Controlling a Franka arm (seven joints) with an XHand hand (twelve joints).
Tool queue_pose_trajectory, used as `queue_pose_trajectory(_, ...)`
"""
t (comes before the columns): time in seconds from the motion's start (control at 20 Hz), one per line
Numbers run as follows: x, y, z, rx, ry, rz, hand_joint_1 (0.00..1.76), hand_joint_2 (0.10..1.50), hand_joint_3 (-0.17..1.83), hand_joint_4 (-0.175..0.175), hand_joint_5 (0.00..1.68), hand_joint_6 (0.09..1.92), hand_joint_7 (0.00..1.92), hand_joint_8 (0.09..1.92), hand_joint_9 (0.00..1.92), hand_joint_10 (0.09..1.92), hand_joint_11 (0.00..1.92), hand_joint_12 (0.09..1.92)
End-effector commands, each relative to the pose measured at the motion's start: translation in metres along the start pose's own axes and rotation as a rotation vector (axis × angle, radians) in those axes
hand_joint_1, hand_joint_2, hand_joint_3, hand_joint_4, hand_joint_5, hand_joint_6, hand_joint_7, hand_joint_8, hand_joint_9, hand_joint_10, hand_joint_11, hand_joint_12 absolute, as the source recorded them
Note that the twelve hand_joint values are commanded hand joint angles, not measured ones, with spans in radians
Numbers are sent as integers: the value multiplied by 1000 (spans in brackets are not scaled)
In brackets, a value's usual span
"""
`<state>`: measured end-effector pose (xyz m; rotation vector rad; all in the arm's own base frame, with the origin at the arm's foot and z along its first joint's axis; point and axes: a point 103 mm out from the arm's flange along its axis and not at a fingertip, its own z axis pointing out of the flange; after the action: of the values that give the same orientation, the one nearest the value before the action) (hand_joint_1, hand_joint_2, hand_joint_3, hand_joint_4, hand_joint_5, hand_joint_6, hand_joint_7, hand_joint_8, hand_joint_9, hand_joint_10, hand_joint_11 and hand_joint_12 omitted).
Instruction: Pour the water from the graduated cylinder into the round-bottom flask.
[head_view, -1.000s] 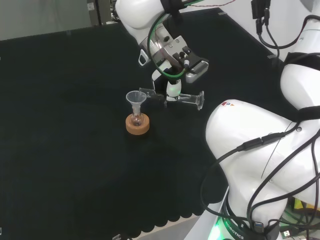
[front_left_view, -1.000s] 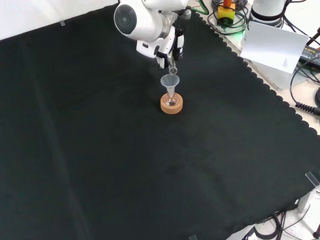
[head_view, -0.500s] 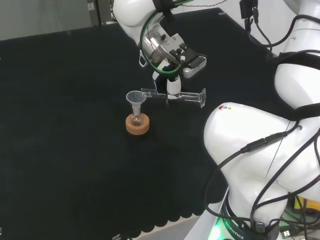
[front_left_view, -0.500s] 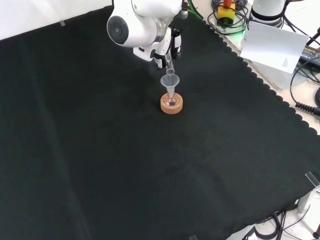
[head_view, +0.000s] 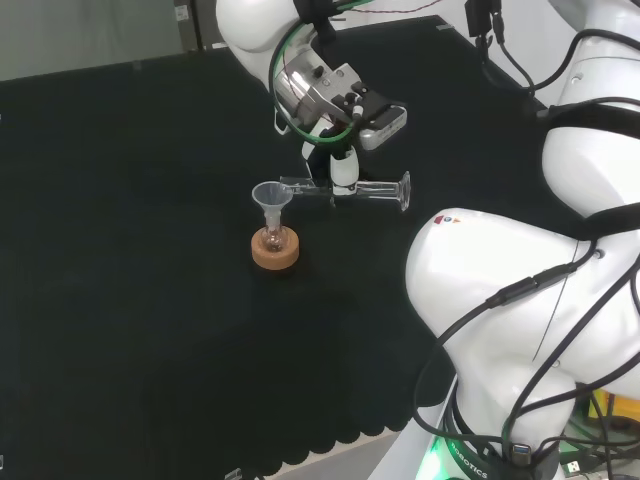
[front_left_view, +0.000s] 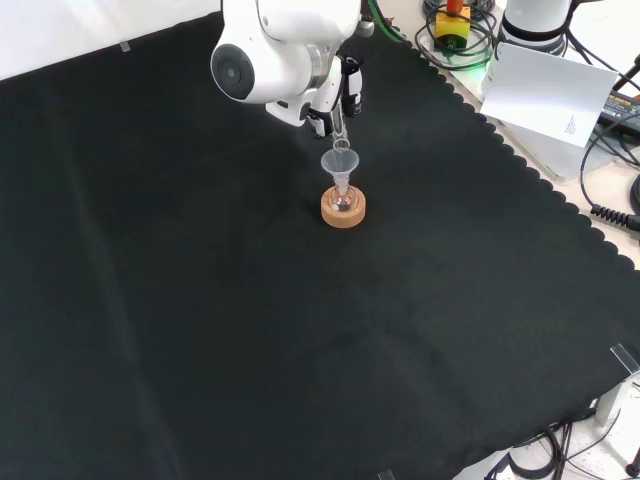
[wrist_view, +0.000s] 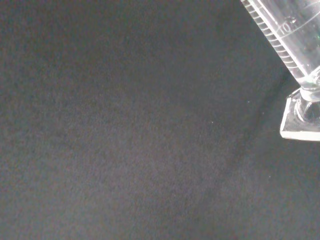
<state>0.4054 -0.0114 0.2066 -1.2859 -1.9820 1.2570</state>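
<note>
Left of centre in the head view, a small round-bottom flask (head_view: 272, 240) sits upright in a cork ring stand (head_view: 275, 251) on the black-clothed counter (head_view: 120, 300), a clear funnel (head_view: 270, 197) planted in its neck. Just to the right, the graduated cylinder (head_view: 355, 191) lies nearly level above the cloth, its mouth at the funnel's rim and its flat base pointing toward the right of the frame. The hand (head_view: 343, 165), in the upper middle of that frame, has its fingers wrapped around the cylinder's middle, gripping it from above. The arm's large white links (head_view: 520, 330) occupy the right side. In the front view, a white link with a round grey cap (front_left_view: 232, 70) stands at upper centre-left; to its right the hand (front_left_view: 347, 88) reaches down, the cylinder (front_left_view: 339, 128) slanting toward the funnel (front_left_view: 341, 165), below which the flask (front_left_view: 343, 198) rests in its cork ring (front_left_view: 343, 210). In the wrist view, the cylinder's ruled wall (wrist_view: 287, 37) and square foot (wrist_view: 301, 117) show close against the cloth. Whether liquid is flowing cannot be told.
</note>
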Motion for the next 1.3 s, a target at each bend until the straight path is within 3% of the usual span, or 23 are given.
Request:
queue_pose_trajectory(0.05,1,-2,-6,33,-8,14,1252,1133,-1,-175,928,1059,968,1055,1408,104,1180,838)
queue_pose_trajectory(1.3,6,-11,-17,104,-45,68,1253,1131,-1,-175,932,1054,973,1048,1419,94,1191,828)
